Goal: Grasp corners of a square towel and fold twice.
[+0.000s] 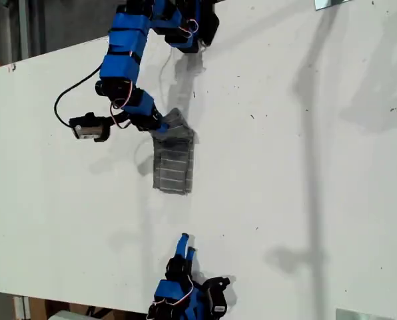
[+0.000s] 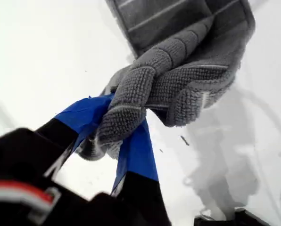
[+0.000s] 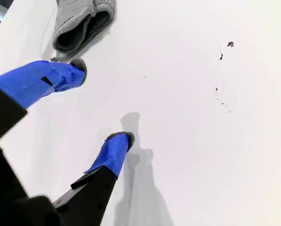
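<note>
Item: towel point(image 1: 173, 160), grey with thin white stripes, lying near the middle of the white counter point(image 1: 305, 167) as a narrow folded strip, its far end lifted and bunched.

Item: my first pincer point(image 2: 113, 134), reaching in from the top of the exterior view; it is clamping a wad of that raised end, so you are holding bunched cloth rather than a clean corner. Which corner sits inside the bite cannot be told.

Item: my second pincer point(image 3: 103, 101), sitting low in the exterior view, well apart from the towel; its jaws are standing spread with nothing between them, and the near end of the strip is lying beyond the tips.

Step in hand, as judged: you are carrying the lifted end over toward the near end for the second fold.

Handling notes for you:
- Keep the lift low, so the layers underneath are not dragging or opening
- Travel straight along the strip's length, so the edges are meeting square
- Consider bringing the idle pincer up to pin the near end, since soft cloth is likely to slide
- Lower first, release after
</note>
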Action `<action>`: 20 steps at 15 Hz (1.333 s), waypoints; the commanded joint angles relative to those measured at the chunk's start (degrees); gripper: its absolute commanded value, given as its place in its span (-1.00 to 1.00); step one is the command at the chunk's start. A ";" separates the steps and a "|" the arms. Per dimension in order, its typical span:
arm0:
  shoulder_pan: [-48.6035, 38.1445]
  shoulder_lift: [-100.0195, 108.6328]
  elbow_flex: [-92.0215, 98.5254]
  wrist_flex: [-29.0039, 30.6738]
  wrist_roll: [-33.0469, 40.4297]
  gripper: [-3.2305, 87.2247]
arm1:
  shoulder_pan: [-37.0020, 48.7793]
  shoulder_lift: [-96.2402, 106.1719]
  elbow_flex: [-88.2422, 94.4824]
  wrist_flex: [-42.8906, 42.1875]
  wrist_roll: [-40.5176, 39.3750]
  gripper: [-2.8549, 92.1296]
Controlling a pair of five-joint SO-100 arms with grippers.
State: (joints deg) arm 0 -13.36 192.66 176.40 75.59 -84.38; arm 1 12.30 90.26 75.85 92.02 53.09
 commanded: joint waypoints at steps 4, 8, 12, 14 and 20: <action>-0.35 0.62 -0.18 -0.79 0.88 -0.36 | 5.19 -19.86 -22.32 -8.17 -9.76 -0.94; 0.00 1.05 0.00 -0.70 1.05 -0.36 | 1.49 -9.84 -16.87 -21.36 -16.17 0.15; 0.44 1.85 0.26 -0.53 0.97 -0.36 | 7.03 26.81 23.29 -30.32 -6.06 0.14; 0.44 1.93 0.26 -0.53 1.14 -0.36 | 2.29 43.42 46.49 -34.54 0.88 0.14; 0.26 2.20 0.97 -0.62 -0.44 -0.36 | -10.02 97.65 82.09 -21.62 18.98 0.14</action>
State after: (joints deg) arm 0 -13.45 194.59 177.19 75.59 -83.85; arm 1 3.52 183.96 157.50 69.43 70.75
